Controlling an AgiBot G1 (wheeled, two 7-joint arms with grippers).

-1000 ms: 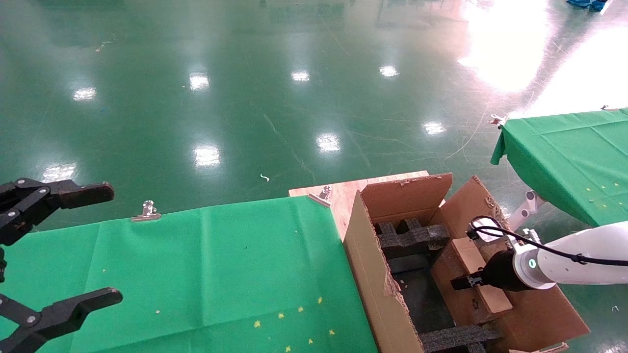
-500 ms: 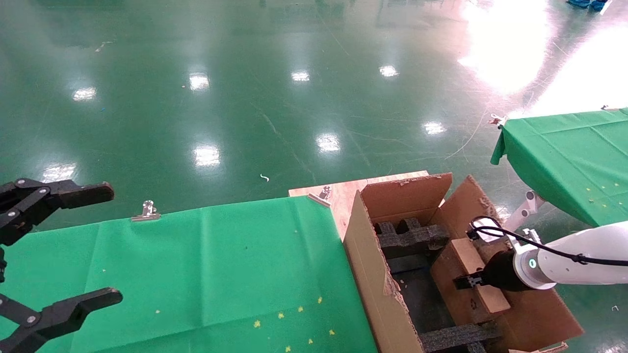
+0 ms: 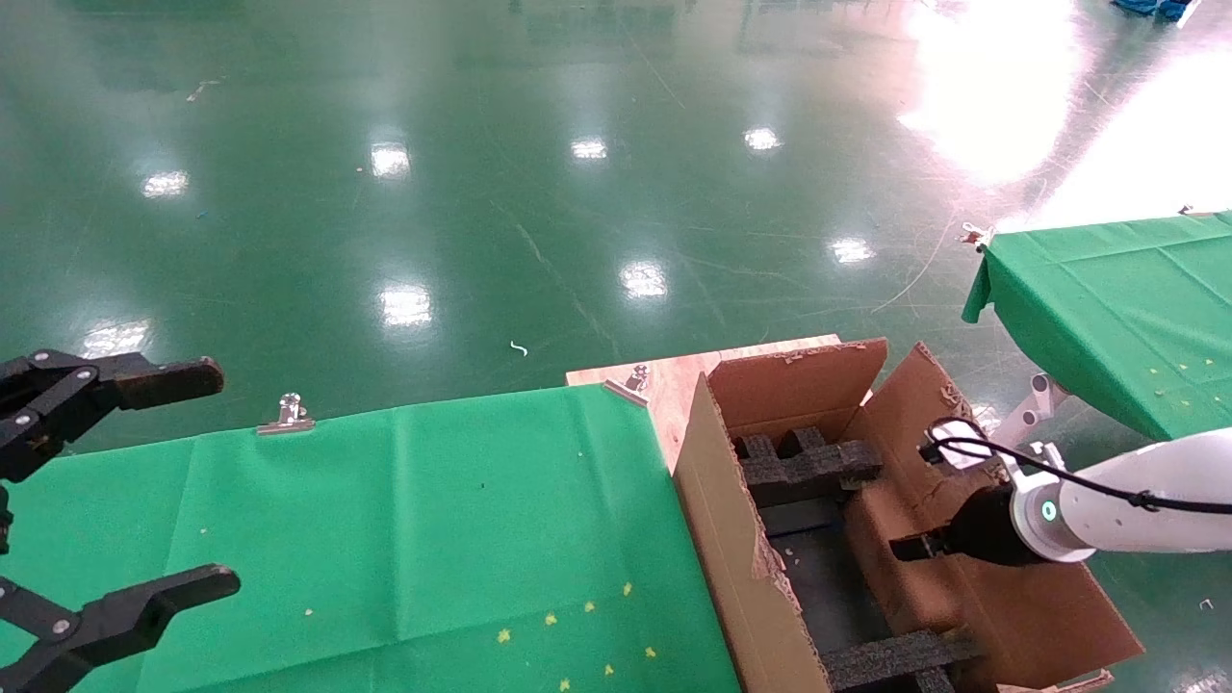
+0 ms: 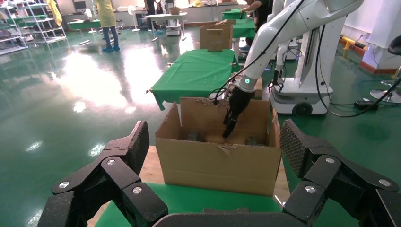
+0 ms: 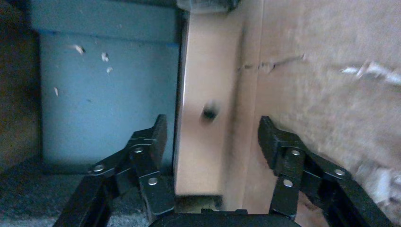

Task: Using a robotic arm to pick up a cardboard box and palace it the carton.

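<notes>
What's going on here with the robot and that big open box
The robot's right gripper is down inside the carton, beside the black foam blocks. The small cardboard box stands on edge against the carton's right wall, and the gripper's fingers are spread on either side of it with gaps showing, so it looks released rather than gripped. The left gripper hangs open and idle over the green-covered table.
</notes>
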